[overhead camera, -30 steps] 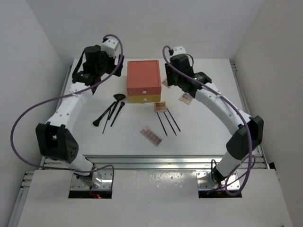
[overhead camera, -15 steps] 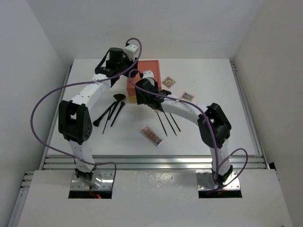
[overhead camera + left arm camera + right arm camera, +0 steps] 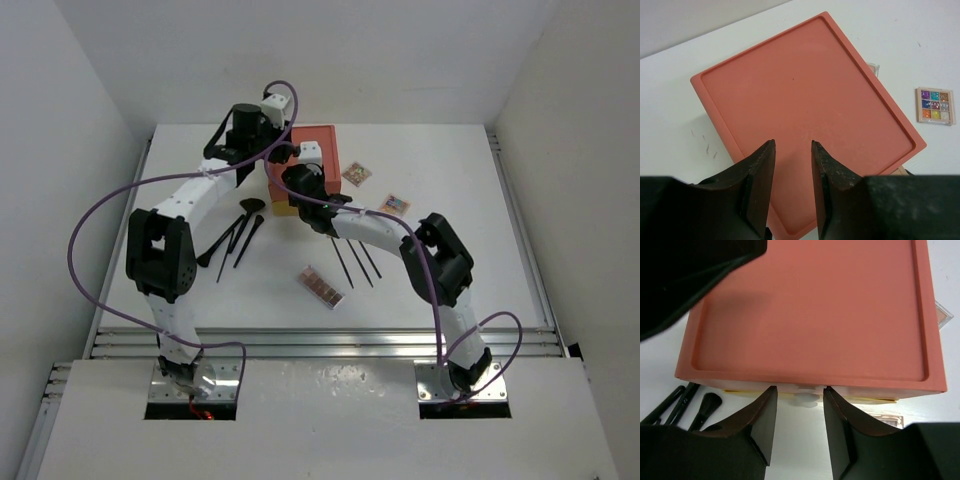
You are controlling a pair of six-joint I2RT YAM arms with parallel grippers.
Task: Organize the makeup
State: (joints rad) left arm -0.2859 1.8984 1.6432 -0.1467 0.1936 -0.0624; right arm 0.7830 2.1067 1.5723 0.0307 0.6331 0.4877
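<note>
Both arms reach the orange-red drawer box [image 3: 322,150] in the upper centre of the overhead view. The left hand [image 3: 792,145] hangs over the box's lid, fingers parted and empty, seemingly placed to steady it. The right hand [image 3: 798,389] straddles the white drawer knob [image 3: 805,398], jaws apart and not yet pinching, apparently to pull it. The makeup lies on the table [image 3: 450,150]: brushes [image 3: 235,235] lower left of the box, pencils [image 3: 355,262] and long palette [image 3: 320,286] below it, square palettes [image 3: 355,174] to its right.
</note>
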